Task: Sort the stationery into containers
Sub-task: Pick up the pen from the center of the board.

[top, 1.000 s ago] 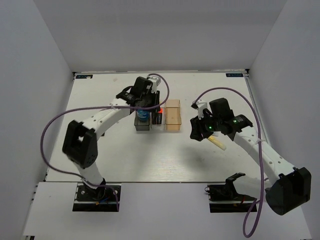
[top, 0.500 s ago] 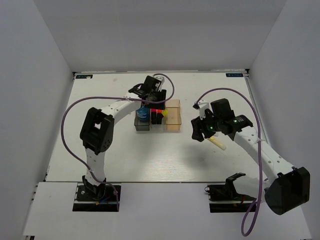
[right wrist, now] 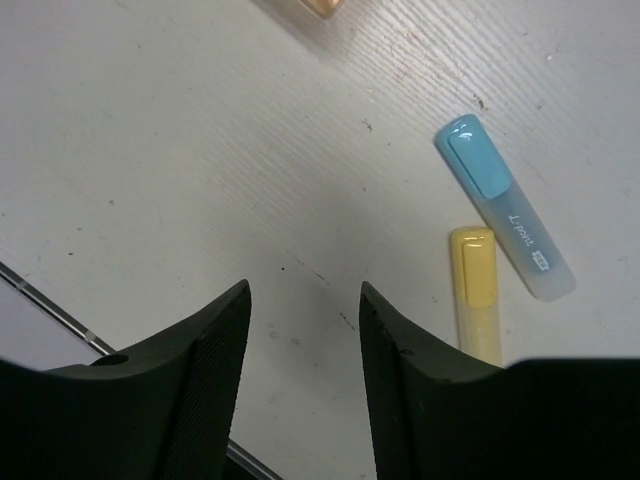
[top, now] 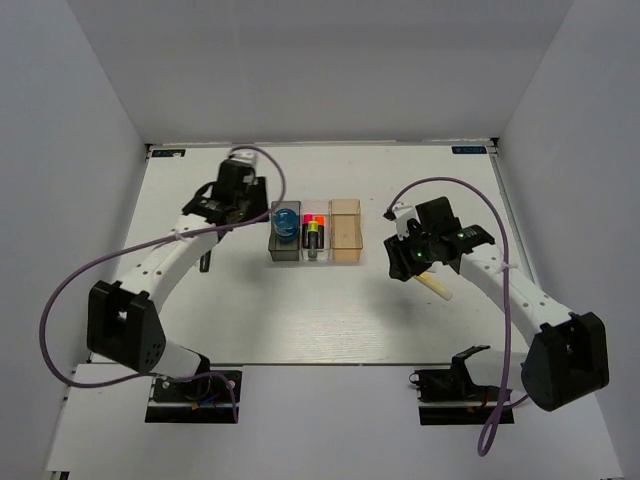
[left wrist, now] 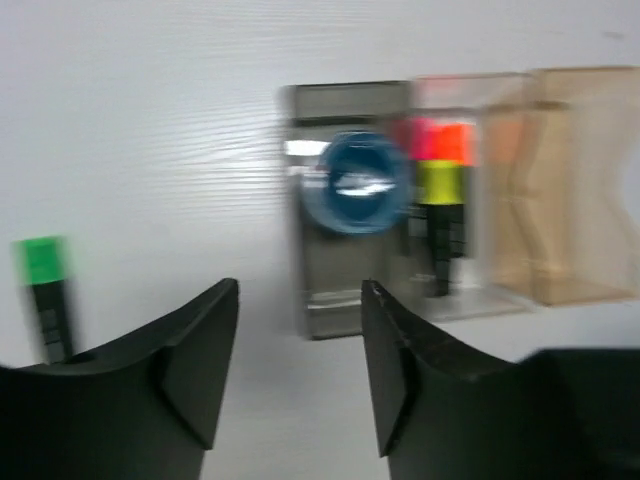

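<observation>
Since 1 second ago the left gripper (top: 228, 200) has pulled away from above the bins and now hangs to their left. The right gripper (top: 404, 264) has hardly shifted.

From above, 3 bins stand in a touching row to the right of the left gripper. The dark grey bin (top: 285, 252) holds the blue roll (top: 285, 222), the clear bin (top: 316, 259) holds 3 highlighters, and the amber bin (top: 345, 235) looks empty. It seems each bin takes 1 kind, so the amber one is probably for the bars.

The left wrist view is blurred. The jaws stand moderately apart with nothing between them. A green highlighter (left wrist: 45, 290) lies on the table left of the left finger, likely the next item for the clear bin.

In the right wrist view the jaws are also apart and empty, over bare table. To the right of the right finger lie the light-blue bar (right wrist: 505, 205) and the pale-yellow bar (right wrist: 477, 295), touching each other.

The white table (top: 300, 310) shows fine scratches and small specks, and plain white walls close 3 sides.
</observation>
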`<move>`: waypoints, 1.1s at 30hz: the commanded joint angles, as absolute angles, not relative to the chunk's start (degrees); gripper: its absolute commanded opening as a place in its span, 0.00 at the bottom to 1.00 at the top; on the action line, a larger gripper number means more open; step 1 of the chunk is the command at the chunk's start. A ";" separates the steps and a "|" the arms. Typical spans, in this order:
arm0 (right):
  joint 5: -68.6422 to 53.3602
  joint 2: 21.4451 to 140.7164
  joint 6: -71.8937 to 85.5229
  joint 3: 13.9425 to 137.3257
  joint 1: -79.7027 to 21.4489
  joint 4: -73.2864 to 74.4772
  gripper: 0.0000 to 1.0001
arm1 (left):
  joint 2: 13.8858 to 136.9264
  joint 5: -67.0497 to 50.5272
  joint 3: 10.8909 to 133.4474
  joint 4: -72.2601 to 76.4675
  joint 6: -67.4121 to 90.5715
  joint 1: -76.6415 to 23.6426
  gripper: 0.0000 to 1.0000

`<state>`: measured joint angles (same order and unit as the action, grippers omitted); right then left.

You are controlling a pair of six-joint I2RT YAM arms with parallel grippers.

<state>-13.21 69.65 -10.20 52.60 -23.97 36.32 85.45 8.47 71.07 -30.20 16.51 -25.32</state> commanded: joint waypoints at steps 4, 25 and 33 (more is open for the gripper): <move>-13.18 71.89 -11.51 53.88 -23.82 36.83 0.53 | 83.92 15.12 61.27 -35.15 17.49 -11.70 0.68; -12.92 71.63 -11.78 53.70 -22.94 36.83 0.54 | 101.51 11.79 64.51 -35.24 14.41 -0.44 0.67; -14.06 71.28 -11.43 53.70 -22.33 37.18 0.54 | 103.36 7.48 62.85 -34.37 13.36 2.20 0.41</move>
